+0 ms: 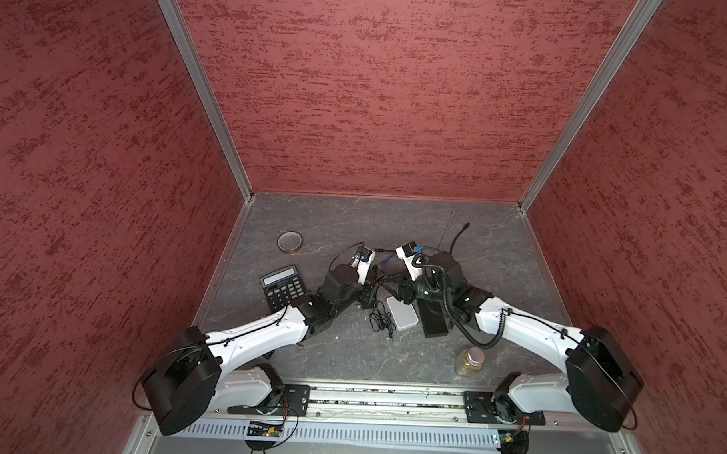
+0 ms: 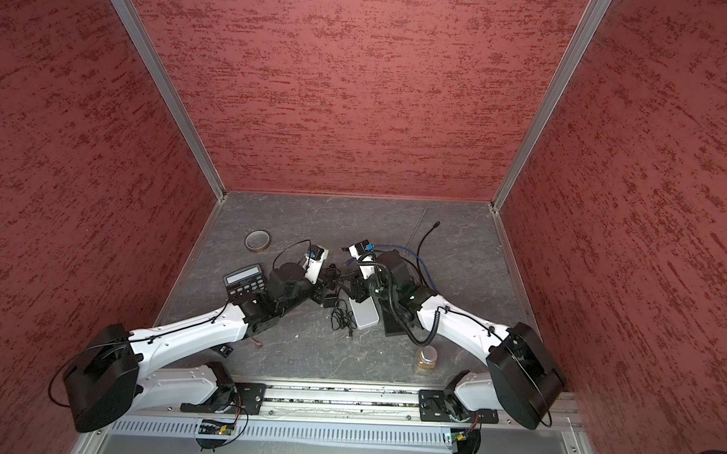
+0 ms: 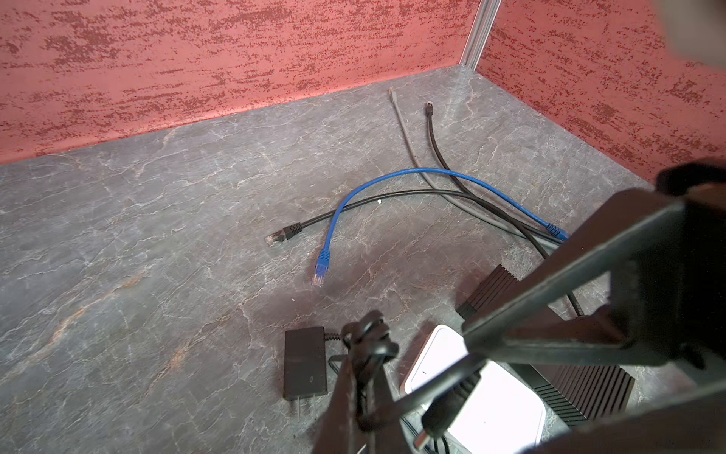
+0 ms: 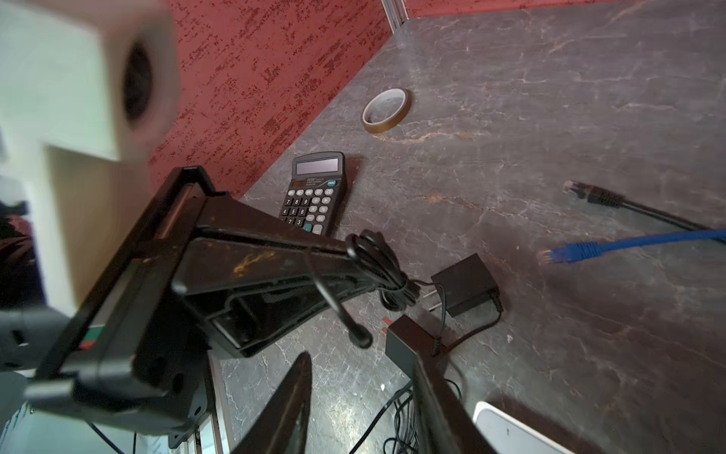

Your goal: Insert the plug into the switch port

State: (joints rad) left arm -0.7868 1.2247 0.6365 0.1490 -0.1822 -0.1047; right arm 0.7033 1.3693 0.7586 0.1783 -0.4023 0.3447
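**A:** Left wrist view, then: what does it give that the top views lack?

**B:** Cables. A blue cable [image 3: 324, 259], a black network cable [image 3: 292, 230] and a grey cable [image 3: 403, 129] sprawl over the desk [image 3: 137, 275] with their ends lying loose. The left fingers [image 3: 334, 408] are clenched on a coiled bundle of thin black cord [image 3: 369, 338], just beside the adapter brick [image 3: 305, 361].

**A:** And the plug?

**B:** Right wrist view shows it best. The plug [image 4: 359, 337] dangles on a strand from that bundle, between the right fingers [image 4: 290, 401], which stand apart and pinch nothing. The white box [image 4: 506, 432] lies close by; I cannot make out its port.

**A:** Anything else from that camera?

**B:** The calculator [image 4: 316, 192] up close, and the tape roll [image 4: 387, 110] near the wall.

**A:** From above?

**B:** In both top views the arms meet mid-desk and hide the plug. A black ribbed box [image 1: 433, 326] lies beside the white one, and a jar [image 1: 470, 360] stands near the front rail. The desk is grey, veined like slate. Red speckled walls [image 1: 379, 91] close three sides, with aluminium posts in the corners.
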